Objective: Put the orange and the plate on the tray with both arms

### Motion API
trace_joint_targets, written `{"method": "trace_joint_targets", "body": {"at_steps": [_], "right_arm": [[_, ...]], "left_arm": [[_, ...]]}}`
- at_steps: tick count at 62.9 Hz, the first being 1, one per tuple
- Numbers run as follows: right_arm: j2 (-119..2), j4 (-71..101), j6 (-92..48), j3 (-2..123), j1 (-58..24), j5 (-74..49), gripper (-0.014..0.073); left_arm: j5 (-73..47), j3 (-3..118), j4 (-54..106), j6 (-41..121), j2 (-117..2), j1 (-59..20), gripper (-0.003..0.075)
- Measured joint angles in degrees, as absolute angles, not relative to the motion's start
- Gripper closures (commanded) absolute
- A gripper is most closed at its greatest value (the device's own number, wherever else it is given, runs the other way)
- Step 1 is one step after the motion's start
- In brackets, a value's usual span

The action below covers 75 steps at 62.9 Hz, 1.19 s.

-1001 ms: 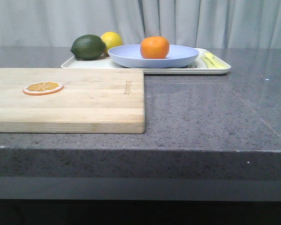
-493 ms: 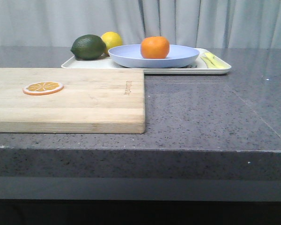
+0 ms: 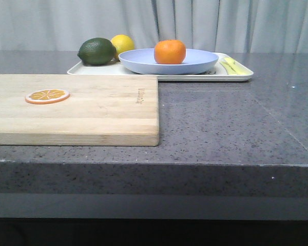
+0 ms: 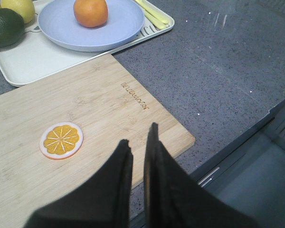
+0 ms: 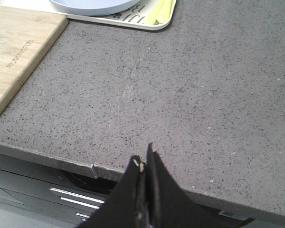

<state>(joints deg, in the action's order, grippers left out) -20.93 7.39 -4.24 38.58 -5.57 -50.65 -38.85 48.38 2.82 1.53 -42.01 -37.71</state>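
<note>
Front view: glossy round orange (image 3: pixel 170 52) sits on pale lavender-blue round plate (image 3: pixel 168 61), itself on white rectangular tray (image 3: pixel 236 77); placement looks done.

Left wrist view: left end effector (image 4: pixel 137 141) nearly clenched, empty, over wooden cutting board (image 4: pixel 104 109).

Right wrist view: right end effector (image 5: pixel 143 158) clenched, empty, above grey tabletop (image 5: pixel 199 95). Best kept clear of tray.

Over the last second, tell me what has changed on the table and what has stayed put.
Nothing visibly changed in the front view. The orange sits on the plate, the plate on the tray, with the avocado and lemon beside it and the orange slice on the cutting board. Neither gripper appears in the front view.
</note>
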Motion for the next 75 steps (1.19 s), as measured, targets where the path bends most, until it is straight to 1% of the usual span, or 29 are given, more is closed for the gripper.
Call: {"method": "trace_joint_targets", "body": {"at_steps": [33,42,49,54,63,75], "right_arm": [[-20.9,7.4,-4.1,38.6,-5.6,-50.6,0.0712],[-20.8,7.4,-4.1,38.6,-5.6,-50.5,0.0712],[-20.8,7.4,-4.1,38.6,-5.6,-50.5,0.0712],[-20.8,7.4,-4.1,38.6,-5.6,-50.5,0.0712],[-20.8,7.4,-4.1,38.6,-5.6,-50.5,0.0712],[-20.8,7.4,-4.1,38.6,-5.6,-50.5,0.0712]], "left_arm": [[-38.9,48.4,2.8,1.5,-42.0,-37.7,0.074],[-37.8,46.0,2.8,1.5,-40.2,-37.0,0.074],[-34.3,41.4,0.4,1.5,-36.3,-33.0,0.074],[-29.5,36.0,-0.7,1.5,-32.5,-28.1,0.074],[-16.1,22.9,-1.3,1.5,-23.7,-19.7,0.074],[-1.7,6.4,-1.4,1.5,-11.4,-11.4,0.074]]}}
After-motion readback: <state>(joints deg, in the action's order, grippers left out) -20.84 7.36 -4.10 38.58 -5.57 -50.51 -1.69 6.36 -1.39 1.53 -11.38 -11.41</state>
